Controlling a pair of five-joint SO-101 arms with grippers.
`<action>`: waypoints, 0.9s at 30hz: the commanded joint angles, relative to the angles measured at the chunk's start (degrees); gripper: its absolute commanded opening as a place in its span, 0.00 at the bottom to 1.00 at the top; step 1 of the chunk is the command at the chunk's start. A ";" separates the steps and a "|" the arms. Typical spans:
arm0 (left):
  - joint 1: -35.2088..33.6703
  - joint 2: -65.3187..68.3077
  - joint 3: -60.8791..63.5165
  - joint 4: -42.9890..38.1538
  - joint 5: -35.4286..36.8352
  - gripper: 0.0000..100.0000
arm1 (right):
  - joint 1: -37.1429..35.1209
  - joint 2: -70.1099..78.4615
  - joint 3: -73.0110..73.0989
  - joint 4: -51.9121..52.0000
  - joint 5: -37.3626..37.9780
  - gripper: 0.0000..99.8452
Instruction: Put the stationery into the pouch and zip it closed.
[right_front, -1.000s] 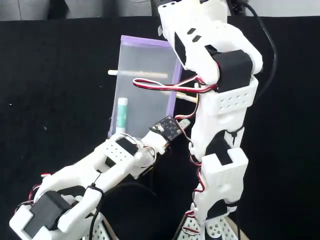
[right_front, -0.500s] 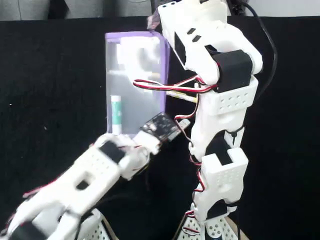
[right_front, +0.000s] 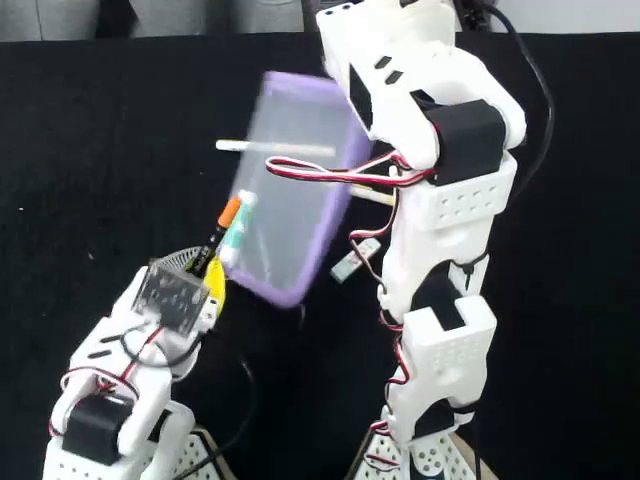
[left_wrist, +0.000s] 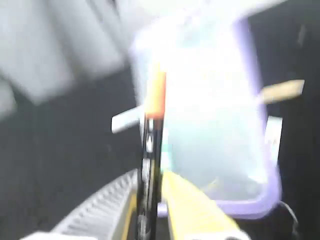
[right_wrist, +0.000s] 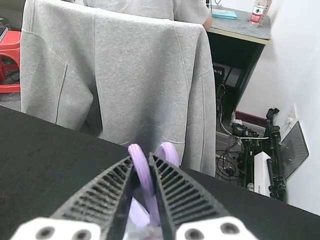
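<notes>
The pouch is clear with a purple border. The pen is black with an orange cap. The left gripper is part yellow, part ribbed grey. The table is black; the arms are white with black motors.

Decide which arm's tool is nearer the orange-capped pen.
Left. The left tool holds the pen; the right tool is shut on the far purple edge of the pouch, away from the pen.

The table scene holds one purple-edged pouch, one orange-capped black marker, one green-and-white tube, two pale sticks, and two white robot arms.
</notes>
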 joint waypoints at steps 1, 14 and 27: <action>-0.66 0.35 -8.31 0.35 0.09 0.03 | 0.44 -1.01 -1.27 -0.62 -0.26 0.01; -16.75 -3.52 -13.05 -19.78 15.30 0.03 | -8.70 -8.04 -10.51 12.22 -0.18 0.01; -23.25 -3.43 -17.27 -25.05 29.63 0.03 | -18.37 -26.68 4.88 14.24 2.37 0.01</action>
